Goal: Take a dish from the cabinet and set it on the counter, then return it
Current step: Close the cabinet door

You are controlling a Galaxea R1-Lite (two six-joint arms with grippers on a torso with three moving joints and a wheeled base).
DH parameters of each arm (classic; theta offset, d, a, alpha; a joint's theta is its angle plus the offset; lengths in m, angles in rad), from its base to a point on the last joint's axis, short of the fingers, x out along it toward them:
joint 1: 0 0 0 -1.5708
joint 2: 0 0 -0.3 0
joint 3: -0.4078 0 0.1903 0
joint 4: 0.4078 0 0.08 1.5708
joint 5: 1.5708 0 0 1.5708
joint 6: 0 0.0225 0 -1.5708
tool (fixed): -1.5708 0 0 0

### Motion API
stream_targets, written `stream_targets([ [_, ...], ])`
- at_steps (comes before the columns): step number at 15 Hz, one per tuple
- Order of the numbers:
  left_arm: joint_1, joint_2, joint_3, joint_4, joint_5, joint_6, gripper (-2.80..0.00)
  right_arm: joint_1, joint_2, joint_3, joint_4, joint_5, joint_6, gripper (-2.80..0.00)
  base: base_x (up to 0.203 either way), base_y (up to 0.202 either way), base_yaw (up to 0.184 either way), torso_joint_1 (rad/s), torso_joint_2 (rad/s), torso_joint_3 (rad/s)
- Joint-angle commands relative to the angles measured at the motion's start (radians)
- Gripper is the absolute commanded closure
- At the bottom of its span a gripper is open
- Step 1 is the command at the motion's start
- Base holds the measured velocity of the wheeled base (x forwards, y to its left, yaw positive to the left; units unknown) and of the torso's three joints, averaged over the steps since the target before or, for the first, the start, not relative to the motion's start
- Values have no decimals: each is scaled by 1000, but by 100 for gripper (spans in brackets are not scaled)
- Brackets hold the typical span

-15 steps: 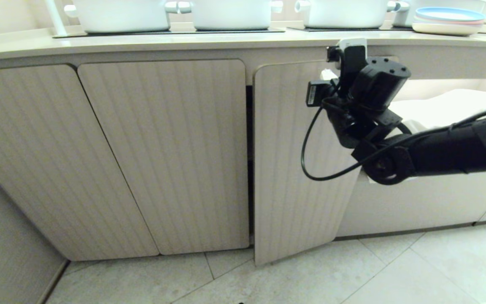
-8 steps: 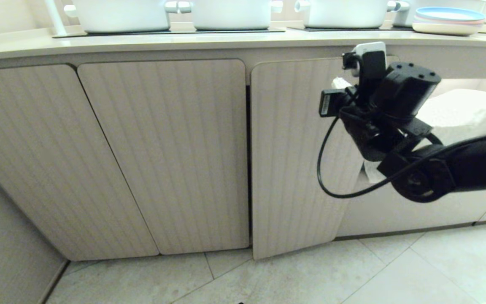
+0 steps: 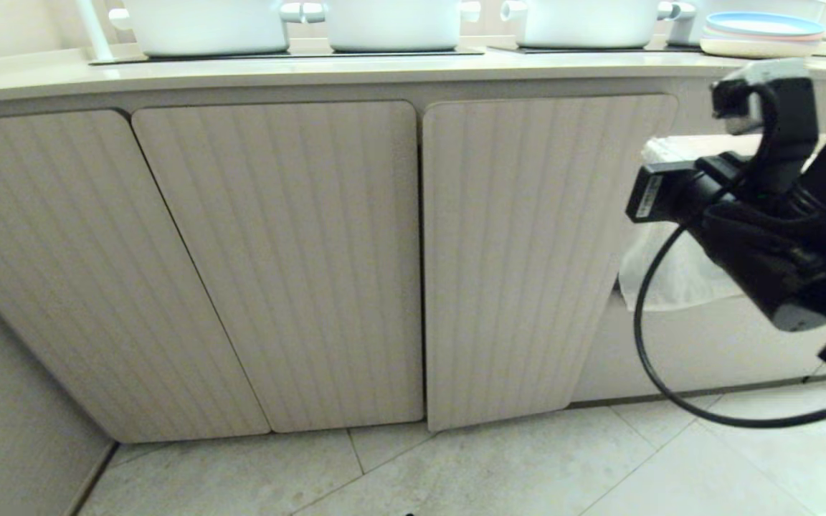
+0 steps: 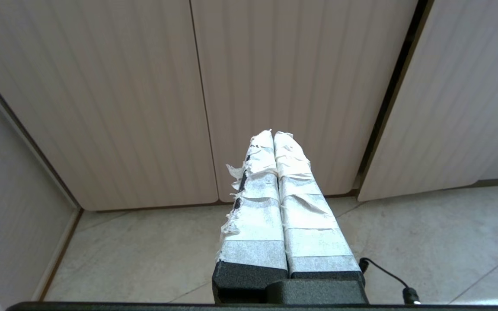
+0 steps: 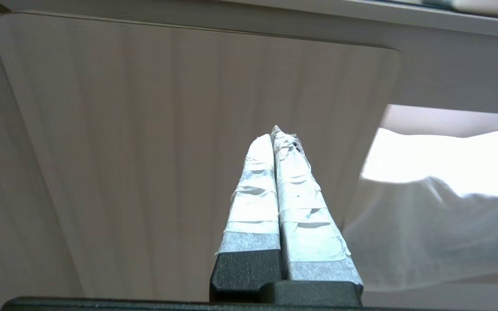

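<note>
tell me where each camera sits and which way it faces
Head view: high, looking down at the beige fluted cabinet doors; right gripper at the right.
Left wrist view: low, behind the shut left gripper, facing the doors.
Right wrist view: behind shut taped fingers, facing the rightmost door.
Shared: that door.

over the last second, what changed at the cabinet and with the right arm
The cabinet door swung from ajar to nearly flush with its neighbours. The right gripper, fingers shut and empty, drew back from the door's top edge toward the right of the head view. The pots, stacked plates and counter stayed put.
</note>
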Motion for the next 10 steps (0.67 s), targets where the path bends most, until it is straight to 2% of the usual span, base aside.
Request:
stream_targets([
  [1,0,0,0,0,0,-1,0,0,-122,66,-5,-3,-1,0,0,0,0,0,0,0],
  [4,0,0,0,0,0,-1,0,-1,-240,184,-2,-2,-1,0,0,0,0,0,0,0],
  [10,0,0,0,0,0,-1,0,0,-388,340,45,-2,1,0,0,0,0,0,0,0],
])
